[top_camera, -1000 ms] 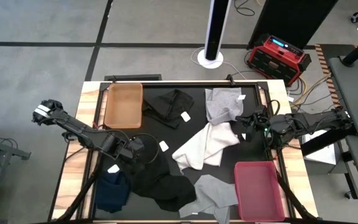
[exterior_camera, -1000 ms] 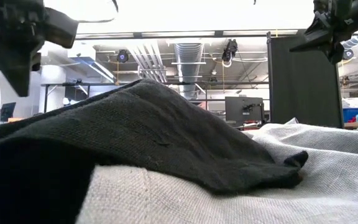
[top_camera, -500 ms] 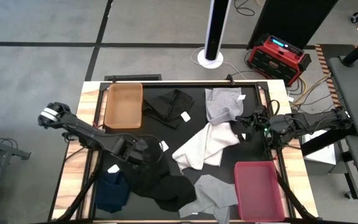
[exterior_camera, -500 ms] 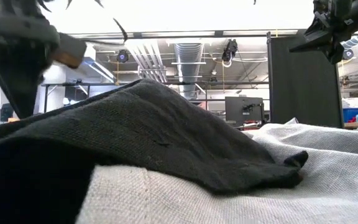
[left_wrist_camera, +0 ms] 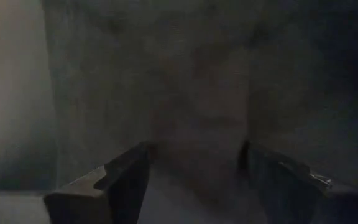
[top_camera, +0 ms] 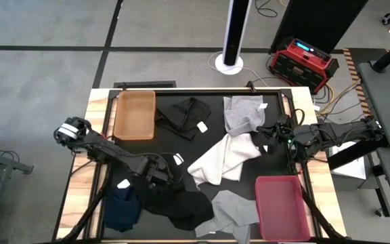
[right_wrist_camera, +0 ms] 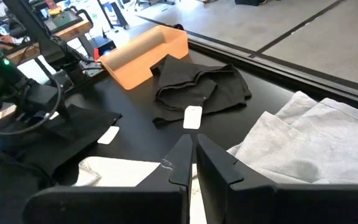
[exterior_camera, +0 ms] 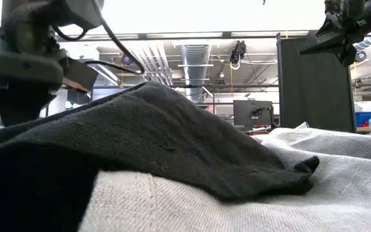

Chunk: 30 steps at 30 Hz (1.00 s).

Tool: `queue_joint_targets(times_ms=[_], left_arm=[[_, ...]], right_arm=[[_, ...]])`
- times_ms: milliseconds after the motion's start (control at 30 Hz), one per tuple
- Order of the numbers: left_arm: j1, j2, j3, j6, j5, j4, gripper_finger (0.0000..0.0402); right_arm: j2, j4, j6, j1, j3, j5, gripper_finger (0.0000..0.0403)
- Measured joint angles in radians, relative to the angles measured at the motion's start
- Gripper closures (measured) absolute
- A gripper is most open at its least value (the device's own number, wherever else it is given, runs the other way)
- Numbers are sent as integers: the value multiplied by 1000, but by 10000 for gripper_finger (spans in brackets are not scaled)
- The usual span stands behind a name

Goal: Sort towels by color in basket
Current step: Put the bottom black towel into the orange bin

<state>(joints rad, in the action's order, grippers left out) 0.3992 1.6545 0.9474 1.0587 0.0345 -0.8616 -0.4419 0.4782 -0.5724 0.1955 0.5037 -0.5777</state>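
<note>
Several towels lie spread on the black table top. A black towel [top_camera: 178, 200] lies bunched at the near middle, with a navy one [top_camera: 122, 207] to its left and a grey one [top_camera: 232, 210] to its right. A white towel [top_camera: 222, 159] lies at the centre. A second black towel [top_camera: 185, 115] and a second grey one [top_camera: 242, 112] lie farther back. My left gripper [top_camera: 162, 177] is open, low at the near black towel's far edge [left_wrist_camera: 197, 93]. My right gripper [top_camera: 268, 137] is shut and holds nothing, hovering by the far grey towel. My left gripper points down at the near black towel with its open fingers [left_wrist_camera: 126, 177] on either side of dark cloth. In the low view a fold of the towel [exterior_camera: 160, 135] hides the fingertips. Whether they touch the cloth I cannot tell.
An orange basket [top_camera: 134, 115] stands at the far left and a red basket [top_camera: 283, 207] at the near right. Small white tags [top_camera: 202, 127] lie on the table top between the towels. Bare black table shows left of the white towel.
My left gripper has moved toward the table's right and near edges and come down onto the near black towel. Its fingers have opened on the way. The towels and my right arm have stayed still.
</note>
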Motion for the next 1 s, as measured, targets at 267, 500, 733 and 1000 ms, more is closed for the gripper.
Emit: queue_joint_targets(times_ms=[267,500,733,1000], left_arm=[[1,47,0,-82,4,31,219],[1,42,0,-115,5,31,383],[7,-31,1,-116,9,31,400],[21,-211,1,-161,137,27,401]], right_arm=[[0,4,5,0,0,0,390],[0,7,7,0,-1,0,390],[0,13,7,0,-1,0,390],[0,14,7,0,-8,0,390]])
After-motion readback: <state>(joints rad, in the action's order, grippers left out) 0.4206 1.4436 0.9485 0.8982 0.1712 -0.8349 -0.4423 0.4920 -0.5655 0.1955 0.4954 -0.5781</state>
